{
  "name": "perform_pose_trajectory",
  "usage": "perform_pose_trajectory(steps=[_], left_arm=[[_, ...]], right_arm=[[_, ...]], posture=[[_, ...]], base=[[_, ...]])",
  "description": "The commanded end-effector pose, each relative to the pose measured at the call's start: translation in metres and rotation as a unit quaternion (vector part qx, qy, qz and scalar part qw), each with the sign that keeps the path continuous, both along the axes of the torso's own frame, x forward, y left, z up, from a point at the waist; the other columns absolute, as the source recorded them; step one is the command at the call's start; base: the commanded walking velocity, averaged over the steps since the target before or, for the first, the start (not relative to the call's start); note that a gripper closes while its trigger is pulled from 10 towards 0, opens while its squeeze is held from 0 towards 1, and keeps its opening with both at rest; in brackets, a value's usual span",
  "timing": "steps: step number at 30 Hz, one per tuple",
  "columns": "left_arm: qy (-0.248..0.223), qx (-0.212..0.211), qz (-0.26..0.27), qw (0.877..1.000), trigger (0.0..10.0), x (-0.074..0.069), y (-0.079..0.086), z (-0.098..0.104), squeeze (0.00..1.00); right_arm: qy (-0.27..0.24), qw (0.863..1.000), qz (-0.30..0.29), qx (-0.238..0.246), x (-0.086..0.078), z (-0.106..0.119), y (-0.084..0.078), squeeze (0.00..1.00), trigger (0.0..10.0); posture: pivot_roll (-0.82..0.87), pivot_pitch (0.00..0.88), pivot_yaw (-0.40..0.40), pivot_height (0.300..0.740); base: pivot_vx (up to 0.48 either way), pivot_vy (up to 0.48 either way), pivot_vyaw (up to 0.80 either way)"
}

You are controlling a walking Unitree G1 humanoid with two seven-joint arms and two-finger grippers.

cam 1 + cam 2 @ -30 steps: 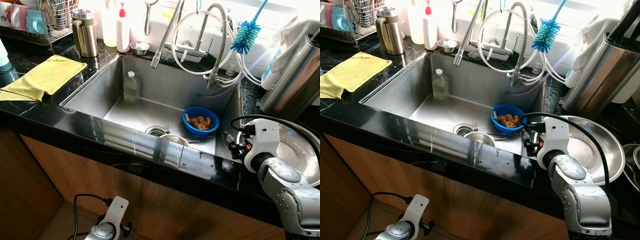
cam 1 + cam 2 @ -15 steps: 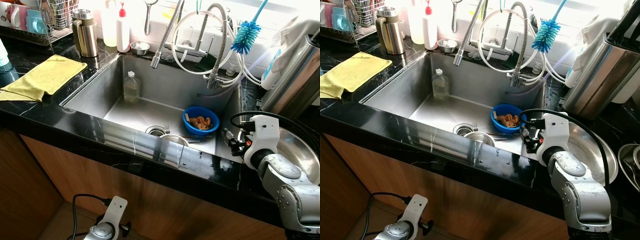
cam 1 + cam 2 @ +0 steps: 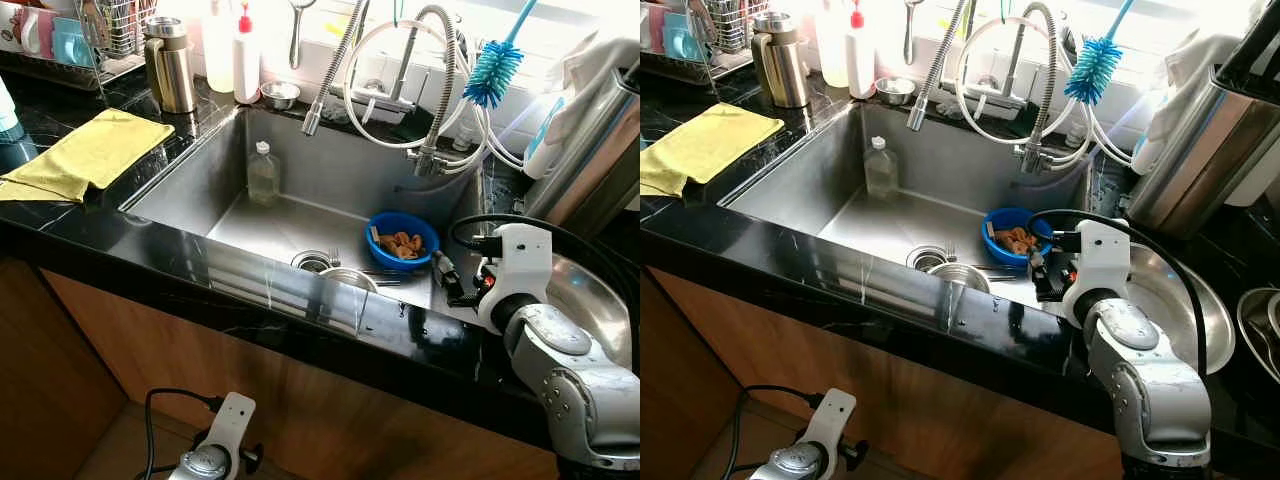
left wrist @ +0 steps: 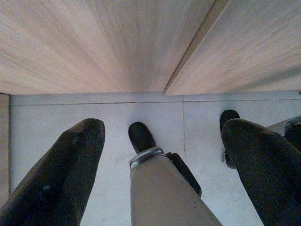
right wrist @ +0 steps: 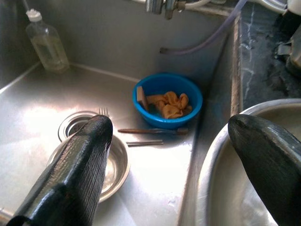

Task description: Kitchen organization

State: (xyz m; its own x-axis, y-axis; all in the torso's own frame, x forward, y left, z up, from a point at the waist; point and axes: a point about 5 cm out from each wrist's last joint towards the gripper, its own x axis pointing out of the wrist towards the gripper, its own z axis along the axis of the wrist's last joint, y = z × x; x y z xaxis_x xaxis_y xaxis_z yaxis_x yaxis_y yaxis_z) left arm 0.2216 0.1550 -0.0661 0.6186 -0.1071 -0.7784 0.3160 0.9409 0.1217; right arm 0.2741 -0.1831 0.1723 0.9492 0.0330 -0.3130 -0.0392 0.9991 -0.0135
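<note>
Two grippers are in play, but the right gripper alone is at work: its fingers spread wide apart and empty, poised over the right rim of the sink, pointing left and down into the basin. The likely target, a blue bowl holding orange scraps, sits on the sink floor at the far right, just ahead of and below those fingers, so the right arm is plainly the nearer one. The bowl is round, with no long axis to line up on; a rim pinch looks the probable approach.

Just near of the bowl lie a couple of utensils running left to right, and beside them a small steel bowl next to the drain. A large steel basin rests on the bench under the right wrist and crowds the reach. A clear bottle stands at the far left of the sink, well apart.

The left gripper hangs idle in front of the cabinet, fingers open.
</note>
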Motion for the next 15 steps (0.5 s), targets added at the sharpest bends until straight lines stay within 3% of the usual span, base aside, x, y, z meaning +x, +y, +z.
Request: perform_pose_trajectory(steps=[1, 8, 15], left_arm=[[0.005, -0.005, 0.003, 1.000, 10.0, -0.0001, -0.0035, -0.0004, 0.00], [0.002, -0.011, 0.001, 1.000, 10.0, 0.0020, -0.0053, 0.0009, 0.00], [0.001, -0.015, 0.002, 1.000, 10.0, 0.0041, -0.0064, 0.0021, 0.00]], right_arm=[[-0.008, 1.000, -0.005, -0.008, -0.0012, 0.0061, 0.0001, 0.00, 10.0], [0.002, 1.000, -0.025, 0.001, -0.0028, 0.0031, 0.0024, 0.00, 10.0], [0.008, 0.998, -0.063, -0.004, -0.0038, 0.0000, -0.0062, 0.00, 10.0]], posture=[[0.09, 0.066, -0.151, 0.740], [0.09, 0.067, -0.155, 0.740], [0.10, 0.063, -0.159, 0.740]], base=[[0.000, 0.000, 0.00], [0.000, 0.000, 0.00], [0.000, 0.000, 0.00]])
